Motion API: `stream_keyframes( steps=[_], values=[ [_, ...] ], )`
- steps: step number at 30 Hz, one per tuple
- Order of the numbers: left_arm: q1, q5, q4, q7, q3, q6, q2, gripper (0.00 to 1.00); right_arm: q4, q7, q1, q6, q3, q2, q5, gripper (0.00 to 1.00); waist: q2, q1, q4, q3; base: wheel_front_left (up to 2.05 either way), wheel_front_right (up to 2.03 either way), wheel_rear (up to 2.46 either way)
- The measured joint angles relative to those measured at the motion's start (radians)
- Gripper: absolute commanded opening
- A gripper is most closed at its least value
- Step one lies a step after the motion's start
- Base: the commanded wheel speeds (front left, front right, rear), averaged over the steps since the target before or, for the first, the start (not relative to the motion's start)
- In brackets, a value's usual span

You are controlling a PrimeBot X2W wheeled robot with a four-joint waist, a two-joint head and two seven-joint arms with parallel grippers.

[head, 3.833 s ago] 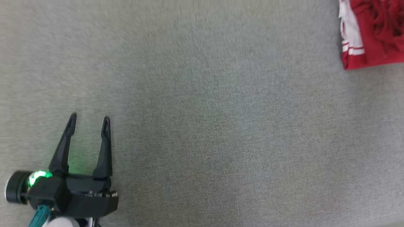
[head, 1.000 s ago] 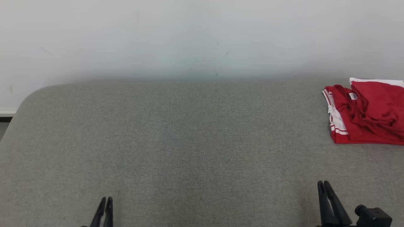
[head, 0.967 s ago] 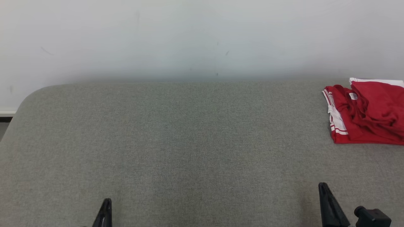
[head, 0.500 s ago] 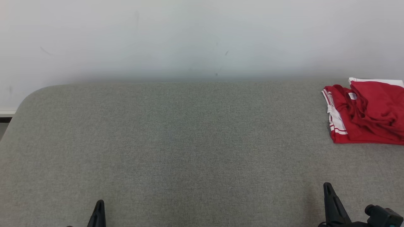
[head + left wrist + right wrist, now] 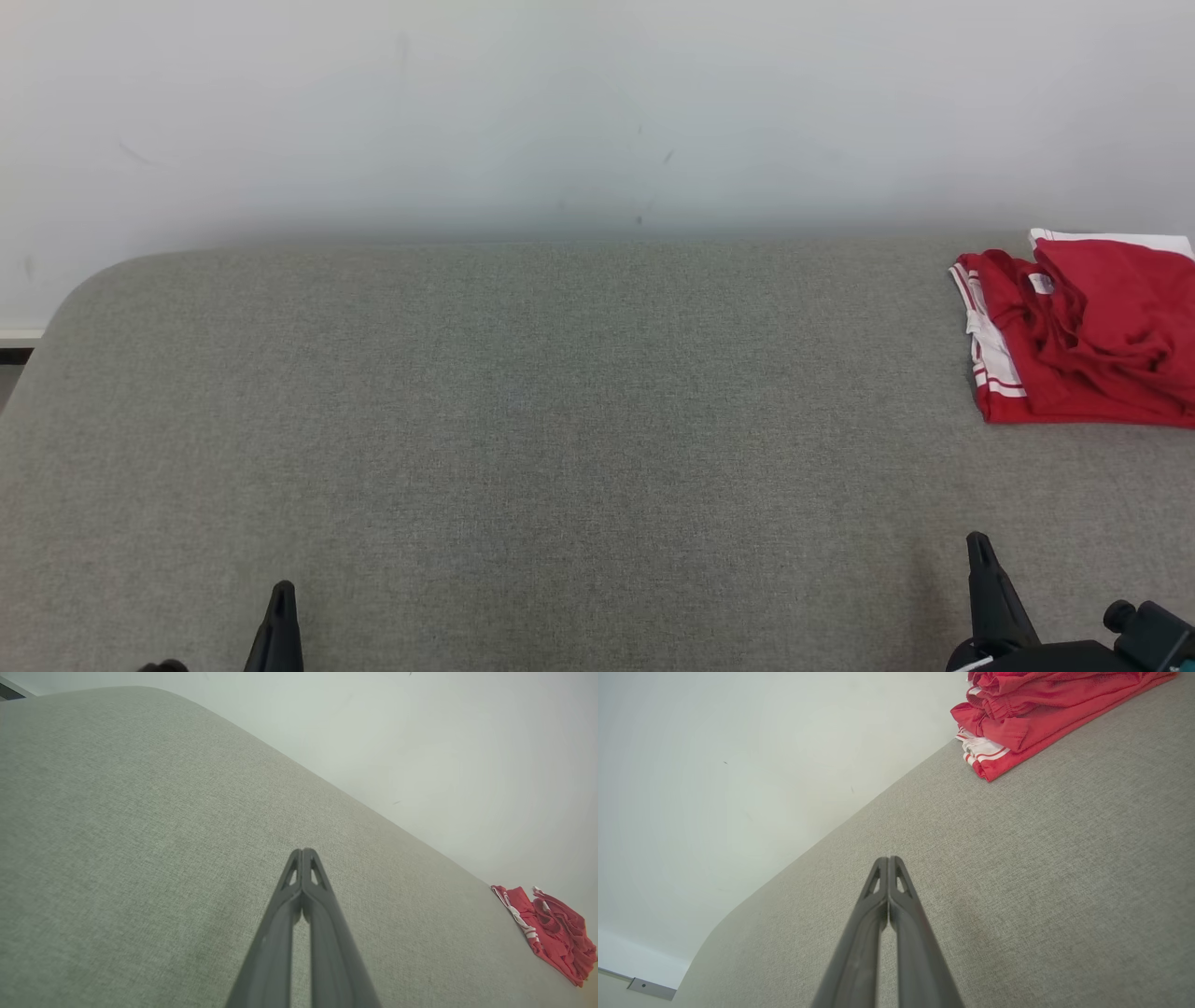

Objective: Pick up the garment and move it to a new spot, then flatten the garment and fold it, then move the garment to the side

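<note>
Left gripper (image 5: 282, 590): its two dark fingers are pressed together tip to tip and pinch nothing. You see it low at the near left of the head view, above bare cloth.
Right gripper (image 5: 977, 539): likewise pressed together and empty, low at the near right. It is well apart from the left one.
Under the fingers: a grey upholstered surface (image 5: 560, 420) with a rounded far-left corner, bare between the two grippers.
Red garment (image 5: 1083, 336): it lies folded in a compact stack at the far right of the surface, well apart from both grippers. White striped trim shows along its left edge. Its top layer is a little rumpled, and its right part runs out of the head view.
Behind: a plain pale wall (image 5: 560, 112) right at the back edge of the surface.
Step in hand: judging by the folded stack set off to the right, the last step, moving the garment to the side, looks done. Both arms look parked.
Next move: probably none on the garment. If you want a tidier stack, send the right gripper, which is nearer. Spread its fingers before it reaches the cloth, then press the top layer flat without dragging the fold open.
</note>
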Motion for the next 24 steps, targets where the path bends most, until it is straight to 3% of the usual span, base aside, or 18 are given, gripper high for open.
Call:
stream_keyframes(
  steps=[24],
  values=[
    [-0.047,-0.327,0.004,0.082,0.025,0.0,-0.003,0.0,0.002,0.072,-0.04,0.0,-0.026,0.006,0.3,0.0,0.0,0.0,-0.004,0.001,0.0,0.0,0.0]
  ],
)
